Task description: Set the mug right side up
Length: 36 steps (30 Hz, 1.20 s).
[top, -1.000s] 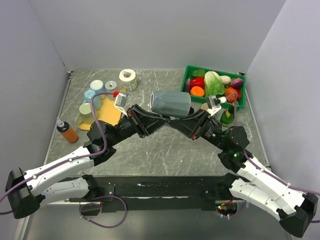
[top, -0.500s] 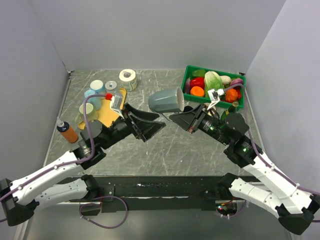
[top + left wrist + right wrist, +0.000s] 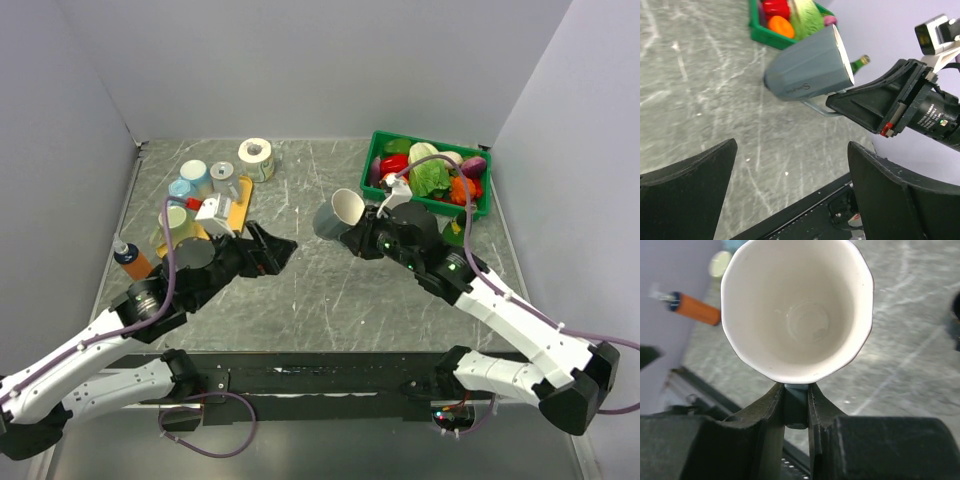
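The grey mug [image 3: 336, 214] with a white inside hangs tilted above the middle of the table, its mouth turned up and toward the right arm. My right gripper [image 3: 362, 240] is shut on the mug's handle [image 3: 796, 405], and the right wrist view looks straight into the empty mug [image 3: 797, 310]. My left gripper [image 3: 272, 250] stands open to the left of the mug, apart from it, with nothing between its fingers [image 3: 690, 190]. In the left wrist view the mug [image 3: 810, 67] shows from the side, with the right gripper [image 3: 865, 102] behind it.
A green crate [image 3: 385, 143] of vegetables stands at the back right, with a green bottle [image 3: 455, 232] beside it. A tape roll [image 3: 256, 153], several cups [image 3: 190, 180], a yellow board [image 3: 238, 205] and an orange bottle [image 3: 132, 262] crowd the left side.
My left gripper opened, let go of the mug and drew back to the left. My right gripper kept the handle and turned the mug so its mouth faces more upward.
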Tool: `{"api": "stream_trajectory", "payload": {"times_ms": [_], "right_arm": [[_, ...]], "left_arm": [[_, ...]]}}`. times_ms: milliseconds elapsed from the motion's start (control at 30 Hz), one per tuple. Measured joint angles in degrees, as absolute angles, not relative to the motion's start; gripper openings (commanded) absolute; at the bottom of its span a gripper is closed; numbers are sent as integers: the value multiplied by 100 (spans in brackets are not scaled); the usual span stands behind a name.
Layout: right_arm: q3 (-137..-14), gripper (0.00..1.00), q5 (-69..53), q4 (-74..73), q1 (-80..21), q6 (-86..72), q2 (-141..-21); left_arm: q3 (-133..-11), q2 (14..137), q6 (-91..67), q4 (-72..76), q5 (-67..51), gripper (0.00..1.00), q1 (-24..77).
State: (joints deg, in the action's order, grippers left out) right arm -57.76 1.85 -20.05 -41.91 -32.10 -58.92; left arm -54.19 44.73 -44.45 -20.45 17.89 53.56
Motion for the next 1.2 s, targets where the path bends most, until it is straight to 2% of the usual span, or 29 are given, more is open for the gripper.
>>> {"api": "stream_trajectory", "payload": {"times_ms": [400,667,1200], "right_arm": [[-5981,0,1466,-2224,-4499,-2786,-6554],[-6952,0,2167,-2484,-4543,-2517,-7675],[-7511,0,2250,-2683,-4125,-3057,-9400]], "left_arm": [[-5374,4016,-4414,-2674,2558,96,5356],[-5277,3889,-4250,-2729,2731,96,5356],[-4801,3717,-4370,-2716,2477,96,5356]]}}
